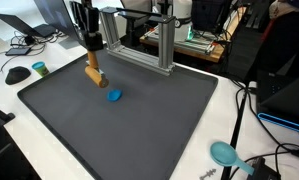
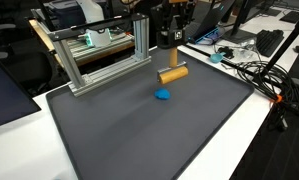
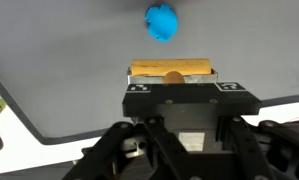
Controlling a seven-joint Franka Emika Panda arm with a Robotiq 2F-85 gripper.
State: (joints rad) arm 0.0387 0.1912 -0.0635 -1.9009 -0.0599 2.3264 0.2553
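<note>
My gripper (image 1: 90, 55) hangs over the far part of a dark grey mat (image 1: 139, 135) and is shut on a wooden roller with a handle (image 1: 94, 73). The roller is tan and elongated, and sits high over the mat. It shows in both exterior views (image 2: 173, 74) and in the wrist view (image 3: 172, 70), where it lies crosswise between the fingers (image 3: 172, 77). A small blue object (image 1: 114, 96) lies on the mat below the roller, apart from it. It also shows in an exterior view (image 2: 163, 95) and ahead of the roller in the wrist view (image 3: 161, 22).
An aluminium frame (image 1: 139, 40) stands at the mat's far edge (image 2: 99, 55). A teal tool (image 1: 224, 153) lies on the white table near the mat's corner. A mouse (image 1: 17, 74) and cables (image 2: 259, 75) lie beside the mat.
</note>
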